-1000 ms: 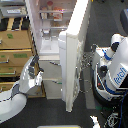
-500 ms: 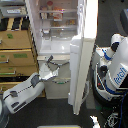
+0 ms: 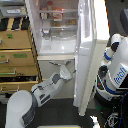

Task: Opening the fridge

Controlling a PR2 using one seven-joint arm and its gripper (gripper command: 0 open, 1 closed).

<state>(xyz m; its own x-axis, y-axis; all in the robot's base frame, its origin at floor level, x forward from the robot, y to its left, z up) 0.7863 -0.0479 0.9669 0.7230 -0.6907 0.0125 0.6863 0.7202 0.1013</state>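
Note:
The tall white fridge [image 3: 59, 47] stands open, and its white shelves hold several items. Its large upper door [image 3: 95, 47] is swung out to the exterior view's right and shows its edge and part of its face. My arm reaches from the lower left. My gripper [image 3: 71, 71] is low in the doorway, just below the upper compartment, against the inner side of the door. Its fingers are too small and blurred to tell whether they are open or shut. The lower drawers are partly hidden behind my arm and the door.
A tan wooden drawer cabinet [image 3: 17, 55] with green labels stands left of the fridge. A white robot body [image 3: 117, 70] with blue lettering stands close to the right of the open door. The floor in front is dark.
My gripper has moved to the right, from beside the cabinet into the doorway and up to the door. The door has swung further open to the right.

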